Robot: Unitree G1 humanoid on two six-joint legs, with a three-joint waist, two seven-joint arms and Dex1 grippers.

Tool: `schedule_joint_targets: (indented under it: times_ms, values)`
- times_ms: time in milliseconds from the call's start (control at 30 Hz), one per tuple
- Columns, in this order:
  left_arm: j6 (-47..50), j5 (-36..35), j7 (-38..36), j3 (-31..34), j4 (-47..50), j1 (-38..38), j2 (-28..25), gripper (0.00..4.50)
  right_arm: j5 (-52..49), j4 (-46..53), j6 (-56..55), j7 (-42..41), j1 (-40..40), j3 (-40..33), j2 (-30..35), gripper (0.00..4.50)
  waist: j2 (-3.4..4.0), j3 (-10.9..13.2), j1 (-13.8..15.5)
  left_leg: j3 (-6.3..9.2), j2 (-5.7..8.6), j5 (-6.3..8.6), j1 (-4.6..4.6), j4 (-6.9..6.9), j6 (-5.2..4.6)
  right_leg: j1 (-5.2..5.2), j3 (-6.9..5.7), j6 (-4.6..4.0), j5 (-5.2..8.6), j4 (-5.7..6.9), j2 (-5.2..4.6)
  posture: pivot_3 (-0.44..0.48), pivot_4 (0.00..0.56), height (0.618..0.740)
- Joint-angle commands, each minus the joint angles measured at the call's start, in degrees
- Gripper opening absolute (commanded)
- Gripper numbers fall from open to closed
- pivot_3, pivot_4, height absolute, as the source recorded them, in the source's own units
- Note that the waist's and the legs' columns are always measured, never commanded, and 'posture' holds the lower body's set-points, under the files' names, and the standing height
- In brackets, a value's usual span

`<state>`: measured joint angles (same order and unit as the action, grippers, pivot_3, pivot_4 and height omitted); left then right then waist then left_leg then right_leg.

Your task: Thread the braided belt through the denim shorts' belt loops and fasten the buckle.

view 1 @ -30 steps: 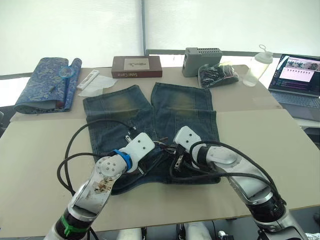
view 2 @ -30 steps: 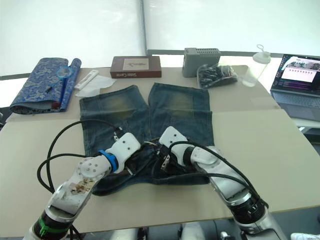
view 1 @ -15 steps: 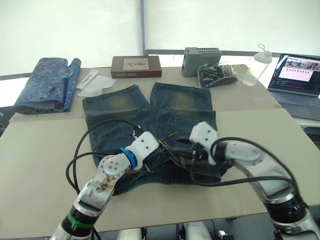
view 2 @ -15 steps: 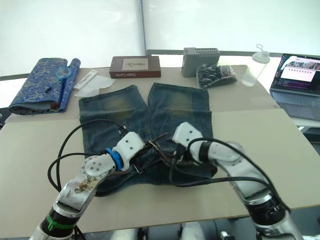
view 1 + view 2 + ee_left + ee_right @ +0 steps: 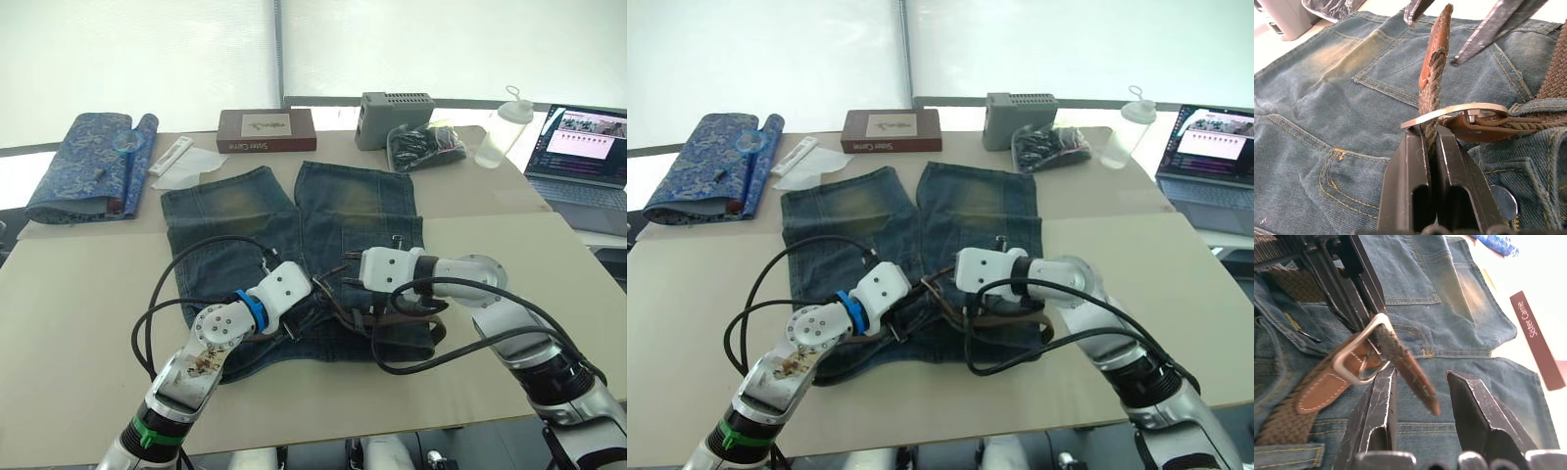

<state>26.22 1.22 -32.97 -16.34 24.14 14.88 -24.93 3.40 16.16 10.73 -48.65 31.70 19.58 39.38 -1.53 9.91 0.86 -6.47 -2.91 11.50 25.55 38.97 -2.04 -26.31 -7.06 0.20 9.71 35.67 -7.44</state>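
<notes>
A beige table (image 5: 88, 294) is stretching before bright white blinds, with the denim shorts (image 5: 294, 230) lying flat across its middle, legs pointing away from the robot. Along the far edge are sitting a folded blue patterned cloth (image 5: 90, 164), a brown box (image 5: 266, 129), a grey box (image 5: 395, 117), a clear bottle (image 5: 505, 127) and a laptop (image 5: 580, 147).

At the waistband, nearest the robot, the braided belt (image 5: 1283, 416) is running through the denim, and its silver buckle (image 5: 1459, 111) is lying on the shorts. The left gripper (image 5: 1431, 142) is pinching the woven part of the belt's free end just below the buckle frame, its fingers clamped tight, so the leather tip (image 5: 1436, 41) is standing up through the frame. The right gripper (image 5: 1418, 382) is hovering at that tip with its fingers spread apart, one on either side and touching nothing. Both grippers are meeting over the middle of the waistband.
</notes>
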Motion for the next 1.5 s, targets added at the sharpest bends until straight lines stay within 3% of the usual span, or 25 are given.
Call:
schedule_joint_targets:
  times_ms: [33,67,133,233,367,467,533,733,800,933,1033,1167,1233,1267,1333,1433,1500]
  values:
    - [-2.2,-0.46,-0.91,-0.02,1.58,0.15,-0.15,0.0,0.32,0.61,-2.22,-0.9,1.42,-1.24,-0.39,0.36,0.0,0.0,-0.06,0.0,0.0,0.01,0.0,0.0,0.02,0.0,0.0,0.0,0.0,0.01,0.0,0.0,0.15,0.709]
    - [-2.45,-0.61,-1.14,0.09,1.49,0.18,-0.26,0.0,0.41,0.49,-2.61,-1.22,1.49,-1.23,-0.44,0.01,0.0,0.0,-0.09,0.0,-0.01,0.01,0.0,0.0,0.02,0.0,0.0,0.01,-0.01,0.01,0.0,0.0,0.15,0.709]
    - [-2.37,-2.44,-2.71,1.0,1.86,0.09,-0.57,0.0,0.4,0.49,-3.13,-1.69,1.64,-1.6,-0.56,0.01,0.0,0.0,-0.1,0.0,0.0,0.01,0.0,0.0,0.01,0.0,0.0,0.02,-0.01,0.01,0.0,0.0,0.15,0.709]
    - [2.61,-10.46,-7.58,5.6,5.23,-1.07,-1.99,0.93,0.49,0.38,-3.99,-2.25,2.04,-2.78,0.26,0.0,0.0,0.0,-0.14,0.0,-0.01,0.0,0.0,0.0,0.01,-0.01,0.0,0.02,-0.01,0.02,0.0,0.0,0.15,0.709]
    - [14.27,-24.14,-14.06,15.39,10.58,-2.88,-7.98,2.76,-0.89,0.62,-5.67,-3.81,2.06,-6.19,3.12,0.0,0.0,0.03,-0.21,0.0,-0.03,0.01,-0.01,-0.01,0.01,-0.03,-0.01,-0.01,0.01,0.03,0.0,0.0,0.15,0.709]
    - [18.88,-29.95,-15.73,19.2,10.6,0.64,-11.38,4.08,-2.09,0.62,-6.81,-5.61,2.82,-8.84,5.65,0.0,0.03,0.07,-0.04,0.0,-0.02,0.02,-0.04,0.01,0.05,-0.03,0.0,-0.09,0.06,0.1,0.01,0.0,0.15,0.709]
    - [21.5,-31.22,-14.21,18.22,7.94,7.77,-10.57,4.08,-2.31,0.24,-7.99,-7.06,4.44,-9.96,7.26,0.0,0.04,0.08,0.39,0.04,0.0,0.01,-0.03,0.07,0.07,0.01,-0.02,-0.21,0.13,0.11,0.01,0.0,0.15,0.709]
    - [22.87,-23.63,-7.97,7.07,-2.84,23.55,-5.54,4.08,-2.36,-0.08,-9.12,-9.33,8.89,-10.57,8.71,0.0,0.0,0.1,1.19,-0.01,0.16,-0.03,0.0,0.2,-0.15,0.19,0.18,-0.12,0.08,-0.05,0.01,0.0,0.15,0.709]
    - [22.59,-21.89,-7.29,4.45,-5.41,26.31,-4.29,4.08,-2.59,0.55,-8.6,-9.68,9.84,-10.7,8.73,0.0,-0.01,0.11,1.19,-0.03,0.17,-0.27,0.05,0.19,-0.62,0.13,0.19,0.12,-0.07,-0.02,0.01,0.0,0.15,0.709]
    - [19.8,-17.22,-5.74,-0.25,-10.14,29.72,-1.74,4.08,-2.51,2.23,-7.37,-10.18,11.17,-10.7,8.71,0.0,-0.02,0.12,1.17,-0.02,0.09,-0.28,0.13,0.17,-0.61,0.01,0.16,0.22,-0.05,0.04,0.23,0.0,0.15,0.709]
    - [19.19,-16.93,-4.98,-0.11,-11.03,30.24,0.58,3.34,-2.56,3.58,-6.26,-10.12,10.67,-10.56,8.62,0.0,-0.02,0.12,1.07,-0.02,0.06,-0.28,0.12,0.12,-0.59,-0.01,0.16,0.21,-0.02,0.05,0.25,0.0,0.15,0.709]
    - [19.64,-17.66,-4.35,1.06,-9.84,28.53,2.45,1.48,-3.31,6.16,-1.7,-8.67,7.85,-11.27,7.76,0.0,-0.02,0.11,1.02,-0.01,0.05,-0.28,0.11,0.14,-0.59,0.01,0.17,0.21,-0.02,0.06,0.23,0.0,0.15,0.709]
    - [21.03,-18.74,-2.56,3.53,-8.41,26.56,3.59,0.58,-9.24,8.94,8.19,-7.78,4.29,-14.13,6.05,0.0,-0.02,0.11,1.04,0.0,0.03,-0.28,0.08,0.16,-0.59,0.04,0.17,0.2,-0.02,0.08,0.18,0.0,0.15,0.709]
    - [21.62,-19.13,-1.82,4.53,-7.79,25.78,4.03,0.02,-11.66,10.28,11.96,-7.32,2.92,-15.39,5.23,0.82,-0.03,0.11,1.04,0.0,0.03,-0.28,0.08,0.17,-0.59,0.04,0.17,0.2,-0.02,0.1,0.16,0.0,0.15,0.709]
    - [22.89,-20.16,0.3,7.06,-5.72,23.5,5.07,0.0,-13.36,12.8,18.12,-4.7,-0.98,-16.43,3.58,1.47,-0.02,0.12,1.09,0.04,0.02,-0.29,0.08,0.19,-0.6,0.05,0.17,0.21,-0.02,0.14,0.14,0.0,0.15,0.709]
    - [24.78,-22.19,4.83,12.46,-0.92,18.25,7.31,0.0,-11.67,14.55,24.51,0.66,-9.65,-12.15,0.42,2.48,-0.06,0.09,1.11,0.07,0.01,-0.28,0.07,0.19,-0.59,0.06,0.14,0.2,-0.02,0.17,0.12,0.0,0.15,0.709]
    - [26.52,-23.51,7.76,16.27,2.02,15.18,8.76,0.0,-9.65,14.31,24.47,2.41,-13.14,-8.7,-0.63,2.48,-0.05,0.1,0.9,0.07,0.0,-0.28,0.03,0.18,-0.59,0.08,0.14,0.2,-0.02,0.17,0.11,0.0,0.15,0.709]
